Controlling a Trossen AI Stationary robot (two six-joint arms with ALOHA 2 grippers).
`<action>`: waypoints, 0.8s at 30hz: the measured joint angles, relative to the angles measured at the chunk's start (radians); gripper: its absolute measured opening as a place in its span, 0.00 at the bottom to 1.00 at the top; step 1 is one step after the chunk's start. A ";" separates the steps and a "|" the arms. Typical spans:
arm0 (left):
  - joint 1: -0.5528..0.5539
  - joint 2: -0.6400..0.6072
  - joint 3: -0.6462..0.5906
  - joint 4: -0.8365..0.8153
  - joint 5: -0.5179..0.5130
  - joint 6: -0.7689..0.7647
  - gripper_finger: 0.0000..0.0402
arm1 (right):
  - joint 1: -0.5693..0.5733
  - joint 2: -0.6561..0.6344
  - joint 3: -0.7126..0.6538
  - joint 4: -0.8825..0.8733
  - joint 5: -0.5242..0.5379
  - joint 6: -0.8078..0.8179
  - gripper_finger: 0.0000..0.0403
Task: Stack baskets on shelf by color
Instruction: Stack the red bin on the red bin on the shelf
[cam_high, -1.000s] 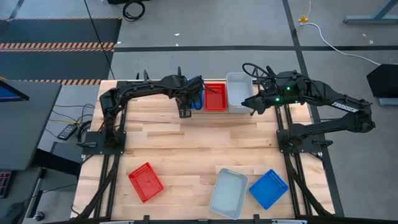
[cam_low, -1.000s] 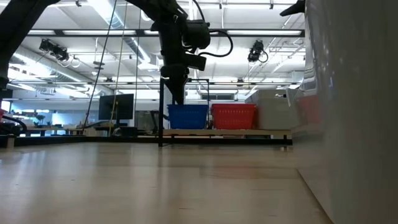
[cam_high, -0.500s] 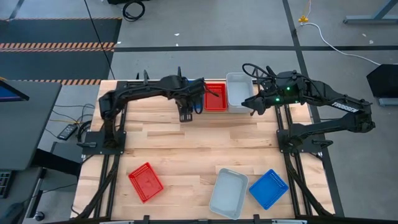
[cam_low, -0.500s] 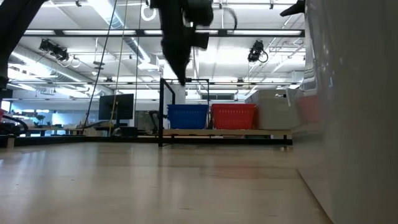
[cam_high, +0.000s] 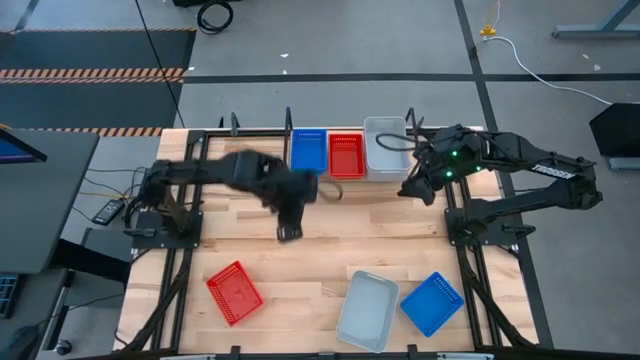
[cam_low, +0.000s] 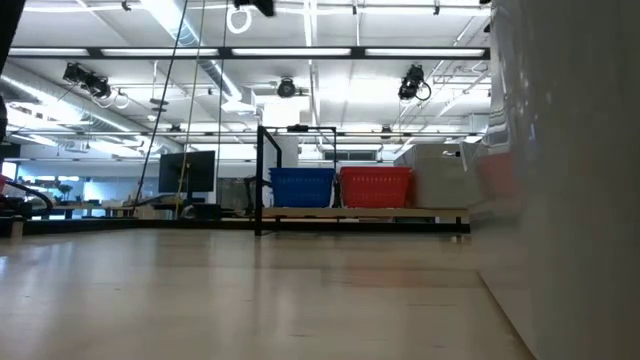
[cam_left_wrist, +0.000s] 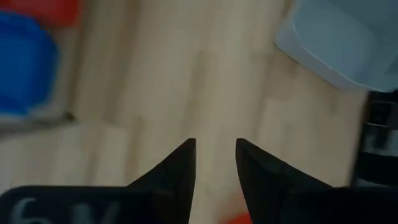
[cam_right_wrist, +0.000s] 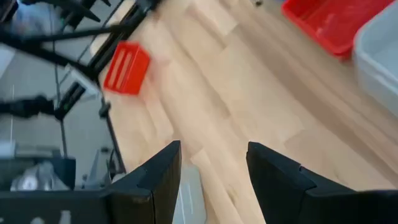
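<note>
On the shelf (cam_high: 255, 131) at the table's far edge a blue basket (cam_high: 308, 150), a red basket (cam_high: 346, 155) and a pale grey-white basket (cam_high: 384, 148) stand side by side on their bottoms; the low view shows the blue (cam_low: 302, 187) and the red (cam_low: 376, 187) one behind the shelf's post (cam_low: 260, 180). Near the front edge lie a red basket (cam_high: 234, 292), a grey-white basket (cam_high: 367, 309) and a blue basket (cam_high: 432, 302). My left gripper (cam_high: 288, 232) hangs open above the table's middle, nothing between its fingers (cam_left_wrist: 216, 155). My right gripper (cam_high: 412, 190) is open in front of the grey-white shelf basket, holding nothing (cam_right_wrist: 213, 162).
The bare wooden table top (cam_high: 350, 235) lies between the shelf and the three front baskets. The arms' black base frames (cam_high: 165, 225) stand at the left and right edges. In the low view the front grey-white basket's wall (cam_low: 570, 180) fills the right side.
My left gripper has swung away from the blue basket on the shelf toward the table's middle and near edge, rising out of the low view. The blue basket has stayed on the shelf. My right gripper has tipped further downward.
</note>
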 joint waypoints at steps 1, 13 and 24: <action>-0.033 0.002 -0.001 -0.018 0.000 -0.060 0.31 | 0.018 0.001 0.000 0.005 0.001 -0.009 0.47; -0.438 0.006 -0.102 -0.118 -0.009 -0.768 0.46 | 0.196 0.050 0.000 0.019 0.001 -0.147 0.47; -0.629 0.007 -0.377 0.131 0.138 -1.091 0.61 | 0.253 0.052 0.000 0.036 0.024 -0.167 0.47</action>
